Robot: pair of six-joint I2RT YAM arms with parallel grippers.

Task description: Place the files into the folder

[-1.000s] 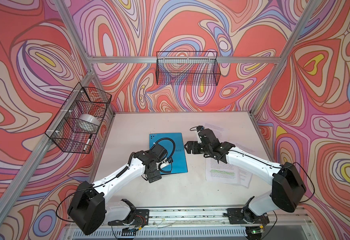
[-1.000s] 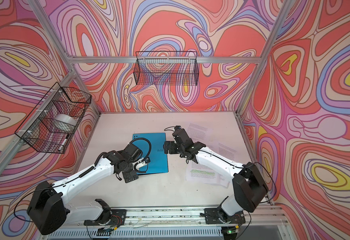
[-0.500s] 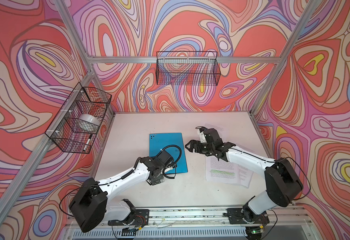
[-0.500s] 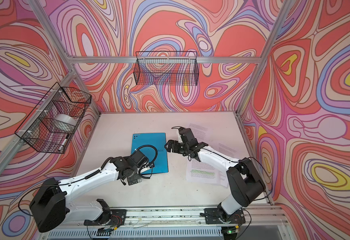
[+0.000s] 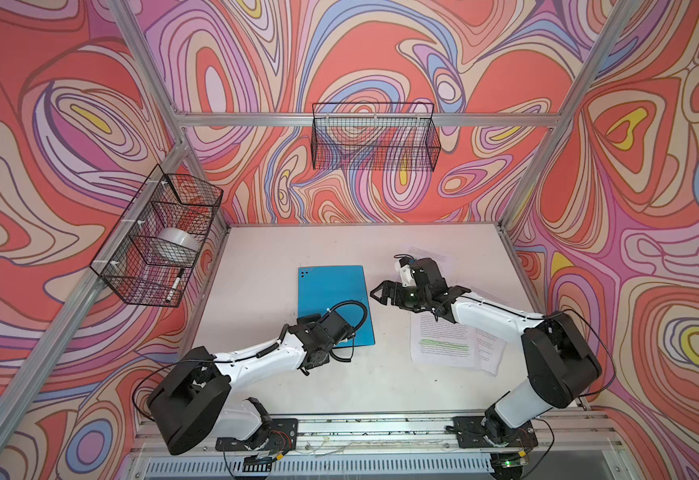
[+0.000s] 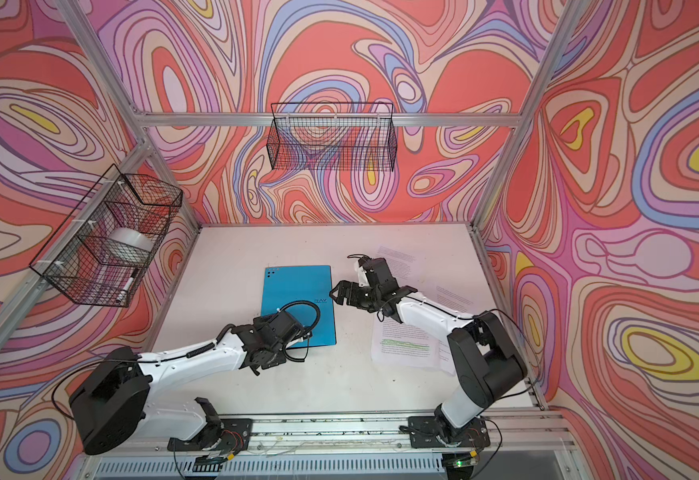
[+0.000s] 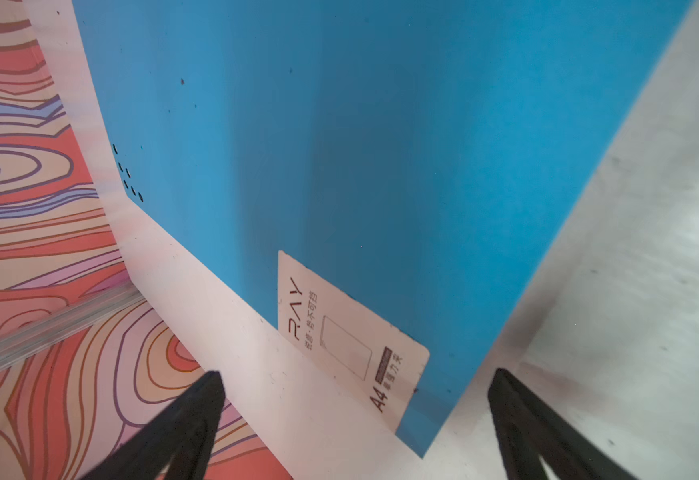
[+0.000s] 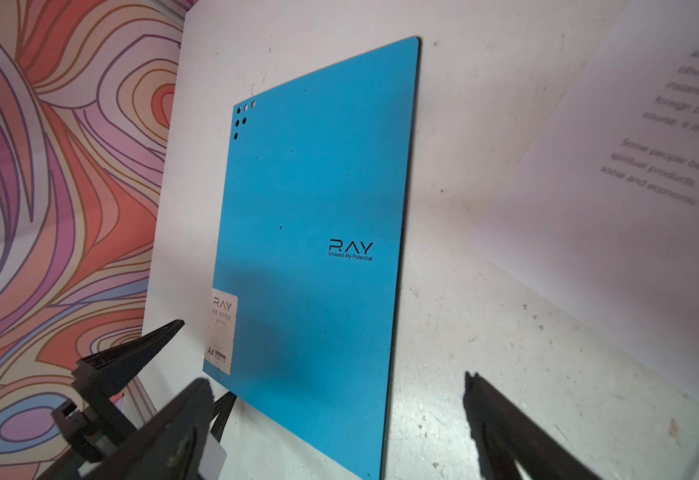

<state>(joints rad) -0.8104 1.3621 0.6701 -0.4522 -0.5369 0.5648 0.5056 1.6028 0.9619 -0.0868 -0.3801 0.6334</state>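
folder (image 5: pixel 327 291) closed | files (image 5: pixel 443 345) beside it | side basket (image 5: pixel 133 282): roll (image 5: pixel 177 245), marker (image 5: pixel 175 284)

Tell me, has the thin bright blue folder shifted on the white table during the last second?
No. The folder lies where it was: its far edge keeps the same gap to the table's back edge.

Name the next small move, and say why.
Probably lower the right pincer to the right edge of the folder and start lifting its cover. The folder lies shut and flat on the table, and the files lie loose beside it. Both pincers are open and empty, and the left pincer is at the labelled corner, seemingly placed to steady it.
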